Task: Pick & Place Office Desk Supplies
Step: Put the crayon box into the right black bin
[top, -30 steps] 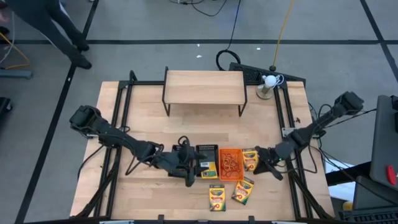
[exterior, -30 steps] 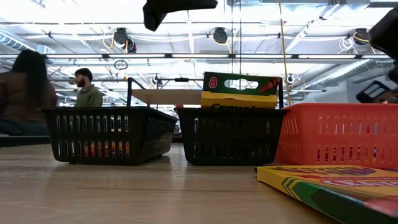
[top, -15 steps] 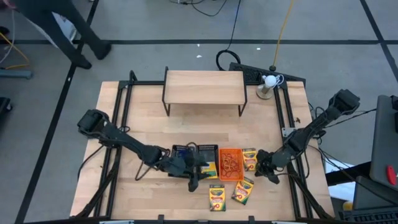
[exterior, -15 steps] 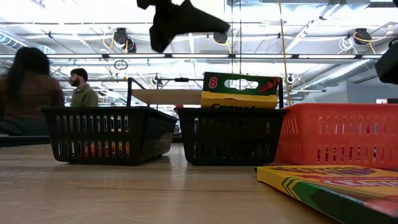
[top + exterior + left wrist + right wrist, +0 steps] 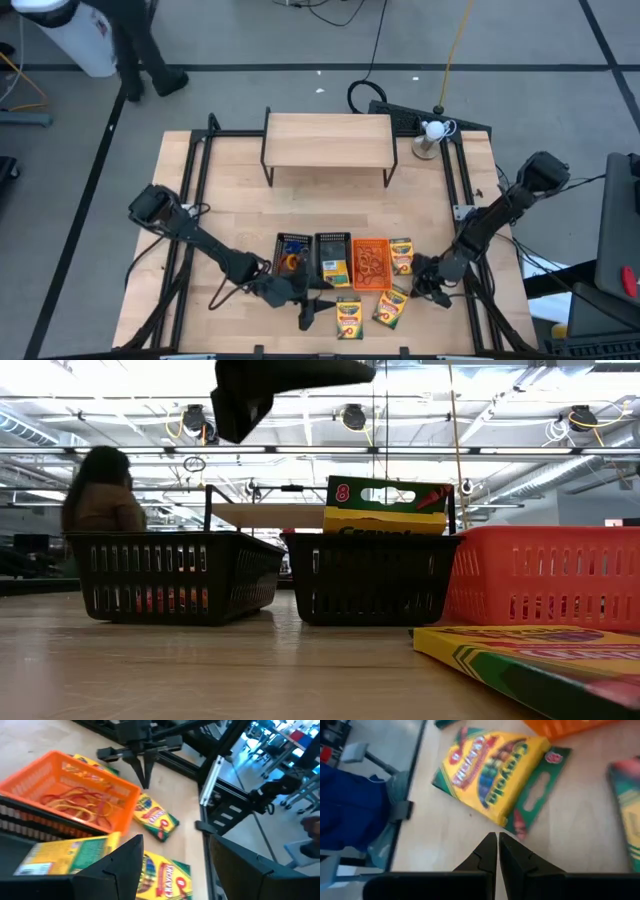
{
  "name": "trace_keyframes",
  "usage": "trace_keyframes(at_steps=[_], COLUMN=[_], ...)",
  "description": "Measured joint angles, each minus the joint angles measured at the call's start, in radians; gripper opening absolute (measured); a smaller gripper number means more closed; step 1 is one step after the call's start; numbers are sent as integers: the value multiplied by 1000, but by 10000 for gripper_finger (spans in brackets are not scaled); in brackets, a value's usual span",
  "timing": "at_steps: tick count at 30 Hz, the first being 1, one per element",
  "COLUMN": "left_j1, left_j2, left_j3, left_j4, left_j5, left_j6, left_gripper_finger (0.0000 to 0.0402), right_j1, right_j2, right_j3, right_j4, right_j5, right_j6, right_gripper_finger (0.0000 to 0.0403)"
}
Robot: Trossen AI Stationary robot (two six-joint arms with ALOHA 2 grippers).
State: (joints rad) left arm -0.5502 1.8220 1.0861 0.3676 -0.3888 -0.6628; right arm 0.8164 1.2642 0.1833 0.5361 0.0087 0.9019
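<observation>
While the three trays sit in a row near the surface's front edge, the high view shows the left end effector [image 5: 312,308] hovering just in front of the middle black tray [image 5: 332,262], fingers spread and empty, with a crayon box [image 5: 348,317] lying just beside it toward the front right corner. The right end effector [image 5: 430,287], fingers pressed together, hangs past the orange tray [image 5: 371,263], close to another crayon box [image 5: 391,307], which lies on a diagonal. From the low view, a crayon box [image 5: 387,506] stands upright in the middle tray, and only a dark arm part shows overhead. Seen from the left wrist, rubber bands [image 5: 82,802] fill the orange tray; the nearest box is cut off. The right wrist view shows its box lying flat ahead of the shut fingertips, so I judge that arm nearer to it.
</observation>
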Motion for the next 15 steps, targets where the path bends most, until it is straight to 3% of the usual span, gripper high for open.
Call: trace_keyframes(at_steps=[15], left_j1=[-50], left_j2=[209], left_j3=[141], left_j4=[-99], left_j5=[6], left_j6=[40], left_gripper_finger=[230], right_j1=[68], right_j2=[179], right_j3=[0], right_j4=[257], right_j5=[199], right_j6=[-29], right_gripper_finger=[8])
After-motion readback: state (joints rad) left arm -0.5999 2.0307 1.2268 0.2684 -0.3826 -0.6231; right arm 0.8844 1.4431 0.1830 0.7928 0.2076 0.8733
